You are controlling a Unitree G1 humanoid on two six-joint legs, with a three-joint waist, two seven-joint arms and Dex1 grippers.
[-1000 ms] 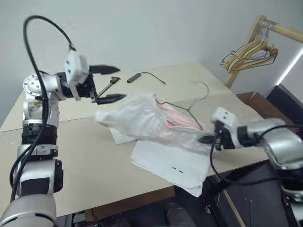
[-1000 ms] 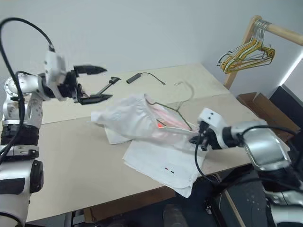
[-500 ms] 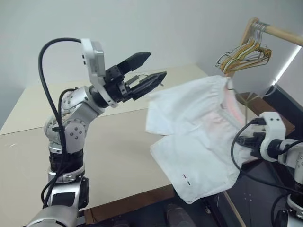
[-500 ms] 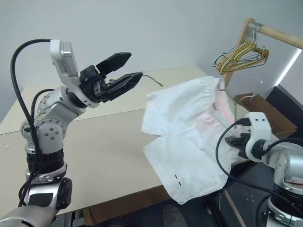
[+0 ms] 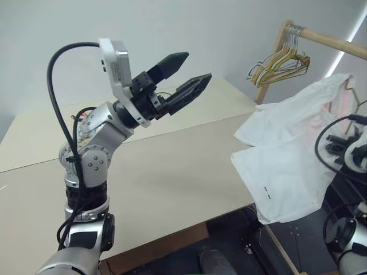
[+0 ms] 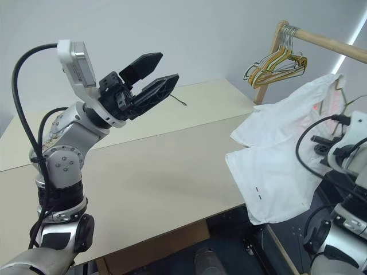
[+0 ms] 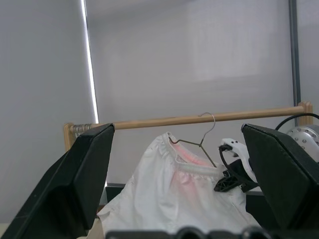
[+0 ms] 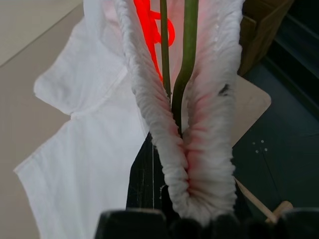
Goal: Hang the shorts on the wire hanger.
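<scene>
Off the table's [image 5: 172, 177] right edge now: the shorts [image 5: 292, 154] hang in the air with the wire hanger [image 7: 197, 143] already through the waistband, up near the wooden rail [image 7: 199, 119] and well clear of the tabletop. A second ago the whole bundle lay crumpled mid-table with the hanger's hook poking out; half a second ago it was mid-swing above the table's right end. So the lift-and-carry happened inside this last second. Right gripper [image 8: 192, 211] has its fingers pinched together on the gathered waistband, with the hanger wire running up through the folds, seen straight down its wrist view; the same grip as before, it just travelled right and upward with the load. Left gripper [image 5: 182, 77] has let go and pulled back above the table's left half, fingers [image 5: 189, 94] spread wide, nothing in them, pointing toward the rail. Shorts look seated on the hanger rather than sliding: both legs droop evenly below the waistband. My read is that the hanging step is basically done and what's left is getting the hook over the rail, beside the bunch of yellow hangers [image 5: 281, 60]. Risk: hook orientation, can't tell from here whether it faces the rail.
</scene>
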